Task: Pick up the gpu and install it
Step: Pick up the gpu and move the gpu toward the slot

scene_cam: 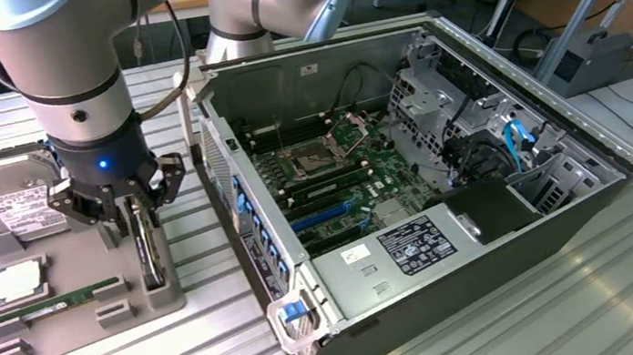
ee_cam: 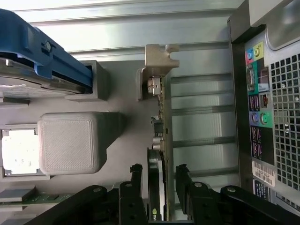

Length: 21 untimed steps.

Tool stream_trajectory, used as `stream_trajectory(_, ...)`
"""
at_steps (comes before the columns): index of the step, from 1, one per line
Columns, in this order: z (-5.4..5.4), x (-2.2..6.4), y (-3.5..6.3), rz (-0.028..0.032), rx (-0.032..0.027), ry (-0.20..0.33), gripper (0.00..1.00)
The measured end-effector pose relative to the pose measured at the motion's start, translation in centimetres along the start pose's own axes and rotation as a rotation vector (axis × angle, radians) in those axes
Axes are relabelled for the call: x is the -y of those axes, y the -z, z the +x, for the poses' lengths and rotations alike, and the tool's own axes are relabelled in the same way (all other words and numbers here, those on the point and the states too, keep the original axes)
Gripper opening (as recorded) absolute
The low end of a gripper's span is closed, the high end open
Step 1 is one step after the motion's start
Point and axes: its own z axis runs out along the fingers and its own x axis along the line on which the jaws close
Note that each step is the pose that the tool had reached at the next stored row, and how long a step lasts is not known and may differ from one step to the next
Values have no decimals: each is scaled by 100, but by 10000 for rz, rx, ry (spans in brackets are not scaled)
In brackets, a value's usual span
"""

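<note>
So the gpu [scene_cam: 150, 248] is parked on its edge in a slot at the exterior view's right end of the gray printed holder tray [scene_cam: 68, 337]. It sits just left of the open PC case [scene_cam: 270, 101] in that view and isn't in the case. It's a thin dark card, and in the wrist view the gpu [ee_cam: 156, 187] is seen edge-on, with small silvery parts along the edge and a tan bracket post at its far end. The gripper [scene_cam: 135, 215] is right down over it. In the wrist view the gripper [ee_cam: 159, 168] has one black finger on each side of the card with a thin gap on both sides, so it's straddling the card, not squeezing it. Also on the tray, over on the exterior view's left, are a hard drive [scene_cam: 16, 203] with a white label in a blue caddy, a CPU [scene_cam: 18, 283] and a green memory stick [scene_cam: 58, 304]. The arm itself blocks a good part of the card from outside. The exterior view looks down into the case at the motherboard [scene_cam: 341, 174] and its slots, while the wrist view gets the case's rear ports [ee_cam: 257, 103] and a chunky gray block [ee_cam: 68, 143] beside the card.
</note>
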Motion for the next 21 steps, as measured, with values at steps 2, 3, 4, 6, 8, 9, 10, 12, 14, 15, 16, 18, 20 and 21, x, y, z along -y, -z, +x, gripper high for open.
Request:
stream_trajectory(2,0,0,-1,2,-2,0,42)
stream_trajectory(3,0,0,-2,1,0,0,42)
stream_trajectory(4,0,0,-2,1,0,0,42)
stream_trajectory(6,0,0,-2,0,0,0,42)
stream_trajectory(8,0,0,-2,1,-1,0,34)
stream_trajectory(9,0,0,-2,1,-1,0,27)
stream_trajectory(10,0,0,-2,0,0,0,27)
stream_trajectory(12,0,0,-2,0,0,0,27)
stream_trajectory(14,0,0,-2,1,0,0,27)
stream_trajectory(15,0,0,-2,0,0,0,27)
stream_trajectory(16,0,0,-2,0,0,0,27)
stream_trajectory(18,0,0,-2,0,0,0,27)
stream_trajectory(20,0,0,-2,-1,2,0,27)
stream_trajectory(21,0,0,1,-2,2,0,27)
